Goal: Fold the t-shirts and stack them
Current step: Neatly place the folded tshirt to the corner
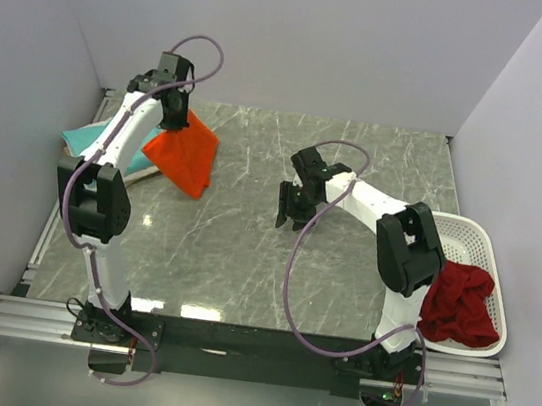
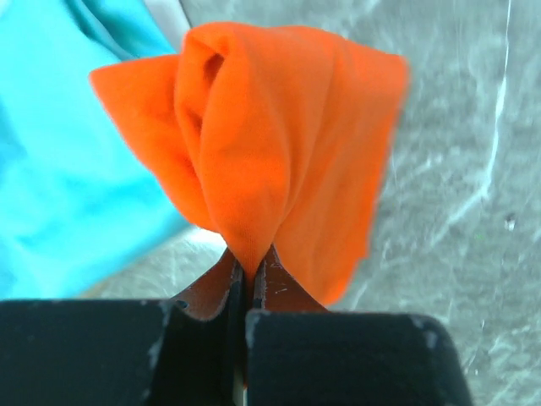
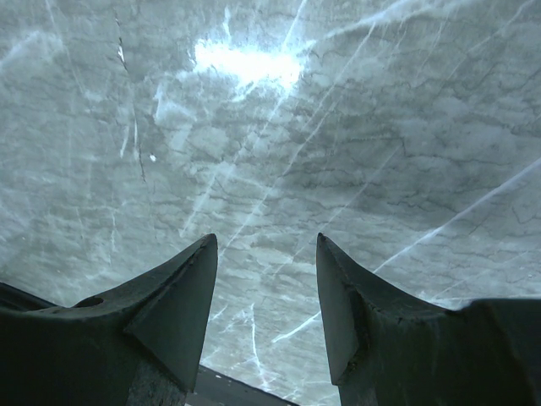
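Observation:
My left gripper is shut on the bright orange t-shirt and holds it up at the back left; folded, it hangs down to the table. In the left wrist view the orange cloth is pinched between the shut fingers. A teal t-shirt lies flat under and left of it, on a cream edge; it also shows in the left wrist view. A dark red t-shirt lies heaped in the basket. My right gripper is open and empty above the table's middle.
A white perforated basket stands at the right edge of the grey marble table. White walls close in the table on the left, back and right. A dark rail runs along the near edge.

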`<state>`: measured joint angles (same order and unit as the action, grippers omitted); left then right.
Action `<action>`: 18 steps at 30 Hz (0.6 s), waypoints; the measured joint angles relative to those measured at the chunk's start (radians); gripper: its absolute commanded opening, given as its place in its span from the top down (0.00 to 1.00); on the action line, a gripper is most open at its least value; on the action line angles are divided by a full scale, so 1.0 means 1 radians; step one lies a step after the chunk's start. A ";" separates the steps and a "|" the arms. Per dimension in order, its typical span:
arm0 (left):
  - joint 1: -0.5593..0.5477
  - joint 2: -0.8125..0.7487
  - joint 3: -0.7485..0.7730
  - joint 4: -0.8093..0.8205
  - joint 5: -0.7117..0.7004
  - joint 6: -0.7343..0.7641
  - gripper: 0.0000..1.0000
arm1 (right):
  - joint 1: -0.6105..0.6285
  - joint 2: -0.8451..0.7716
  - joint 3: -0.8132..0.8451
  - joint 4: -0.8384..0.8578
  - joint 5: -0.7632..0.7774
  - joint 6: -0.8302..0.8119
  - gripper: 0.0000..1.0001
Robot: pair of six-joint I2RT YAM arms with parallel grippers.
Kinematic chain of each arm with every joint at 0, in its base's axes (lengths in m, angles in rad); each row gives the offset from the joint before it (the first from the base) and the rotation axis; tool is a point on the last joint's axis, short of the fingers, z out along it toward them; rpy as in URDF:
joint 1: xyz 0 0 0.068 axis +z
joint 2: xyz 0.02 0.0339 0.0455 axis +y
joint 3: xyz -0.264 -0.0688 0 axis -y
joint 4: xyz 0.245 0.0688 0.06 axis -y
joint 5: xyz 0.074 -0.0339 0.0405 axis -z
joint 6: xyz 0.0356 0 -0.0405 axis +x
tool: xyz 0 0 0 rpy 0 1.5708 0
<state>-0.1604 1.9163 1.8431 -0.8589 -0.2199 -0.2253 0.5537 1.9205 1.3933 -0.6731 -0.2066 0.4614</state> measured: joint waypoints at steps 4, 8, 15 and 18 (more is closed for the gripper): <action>0.044 0.047 0.101 -0.037 0.033 0.026 1.00 | 0.000 -0.009 -0.022 0.002 -0.003 0.000 0.43; 0.074 0.082 0.180 -0.084 0.076 0.031 1.00 | 0.000 -0.015 -0.043 0.007 -0.005 0.000 0.43; 0.135 0.110 0.339 -0.148 0.163 0.033 1.00 | 0.000 -0.029 -0.093 0.018 -0.006 0.001 0.43; 0.180 0.110 0.390 -0.161 0.200 0.033 1.00 | 0.000 -0.033 -0.108 0.025 -0.008 0.001 0.43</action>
<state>0.0193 2.0262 2.2330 -1.0203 -0.0196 -0.1925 0.5537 1.8877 1.2854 -0.6479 -0.2150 0.4625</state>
